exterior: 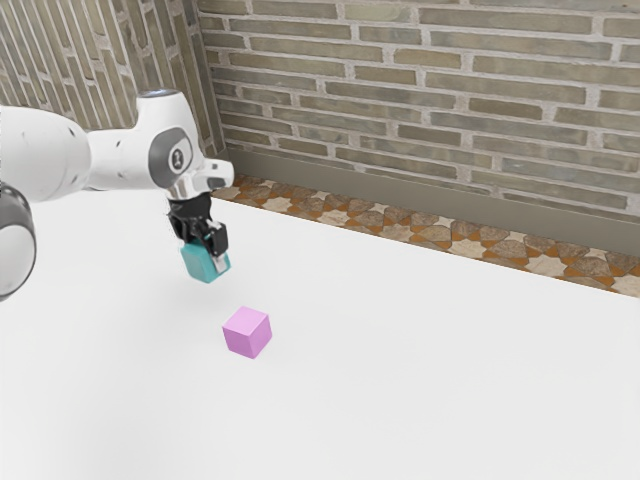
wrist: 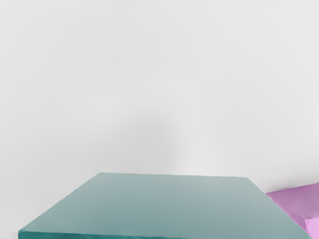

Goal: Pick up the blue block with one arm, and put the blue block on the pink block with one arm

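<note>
A teal-blue block (exterior: 197,264) hangs in the air above the white table, held between the black fingers of my gripper (exterior: 206,262), which is shut on it. The pink block (exterior: 247,332) rests on the table lower down and toward the exterior view's right of the gripper, apart from it. Seen from the wrist, the held blue block (wrist: 164,206) looms large just under the hand, and a corner of the pink block (wrist: 299,204) peeks out beside it.
The white table (exterior: 420,370) stretches wide around the pink block. A brick wall (exterior: 420,90) and a patterned tile floor strip (exterior: 450,235) lie beyond the table's far edge.
</note>
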